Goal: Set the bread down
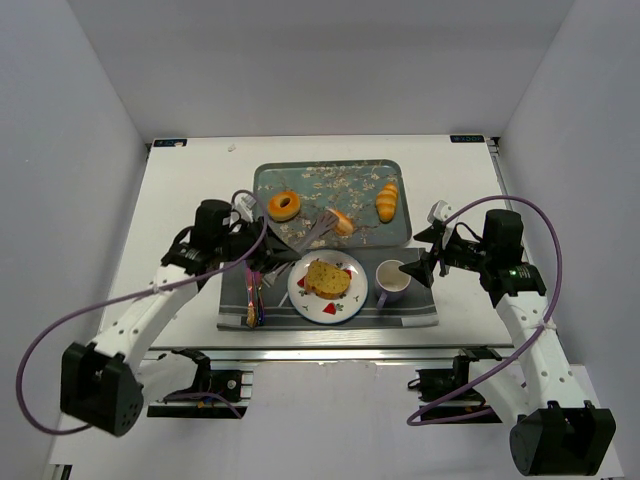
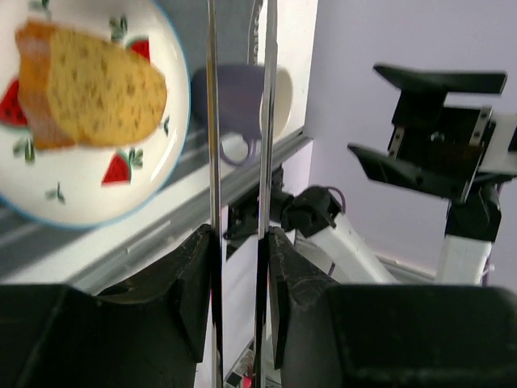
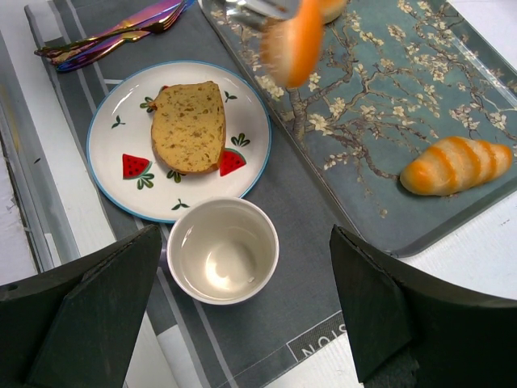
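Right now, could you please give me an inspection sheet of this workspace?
Surface: white table, grey striped placemat.
Job's things: orange bread roll gripped in metal tongs at the teal floral tray; bread slice on watermelon-print plate.
Clutter: glazed doughnut, striped crescent roll, empty lilac cup, shiny cutlery.
Grippers: left pincer shut on tongs; right pincer open near cup.
Cables: purple cables loop off both arms.
Surroundings: plain white walls.
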